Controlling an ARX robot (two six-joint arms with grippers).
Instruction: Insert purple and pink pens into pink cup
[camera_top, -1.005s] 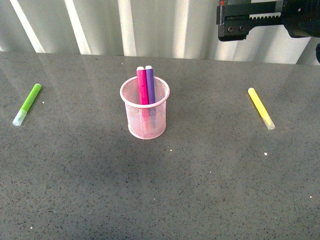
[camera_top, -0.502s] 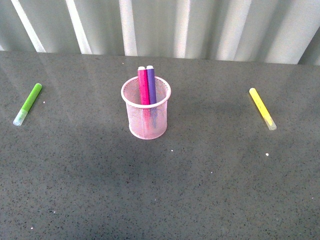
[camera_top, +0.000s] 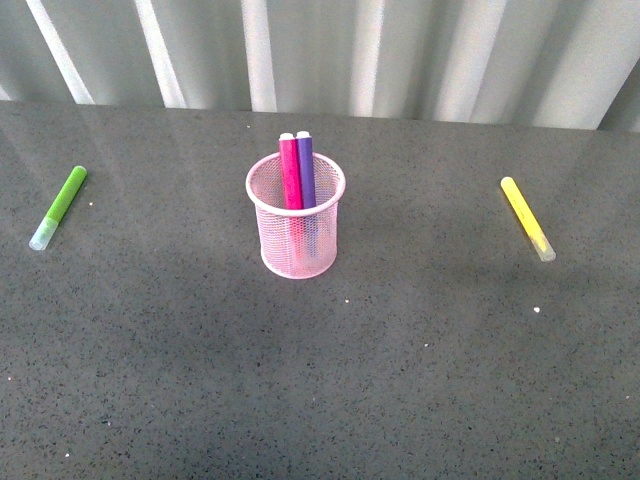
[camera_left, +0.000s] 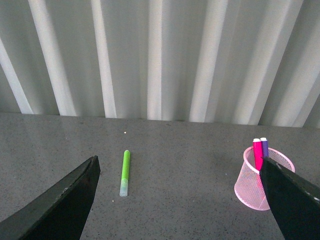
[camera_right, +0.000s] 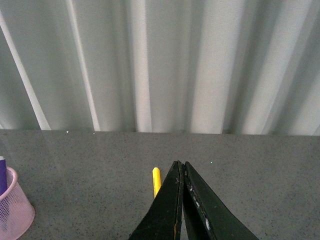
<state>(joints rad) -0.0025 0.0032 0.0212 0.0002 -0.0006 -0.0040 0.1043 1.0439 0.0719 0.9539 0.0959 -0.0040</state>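
1. Purple pen (camera_top: 306, 170) and pink pen (camera_top: 290, 173) stand upright inside pink cup (camera_top: 296, 228).
2. Left pincer (camera_left: 182, 200) gapes wide, empty; cup beside its one finger.
3. Right pincer (camera_right: 182, 200) fully closed, empty; cup well off to one side.

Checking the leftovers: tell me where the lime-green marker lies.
In the front view the lime-green marker lies flat on the table's far left, well apart from the pink cup at centre.

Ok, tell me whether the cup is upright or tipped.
Upright. The cup stands on its base, rim up, with the pink pen and purple pen standing inside.
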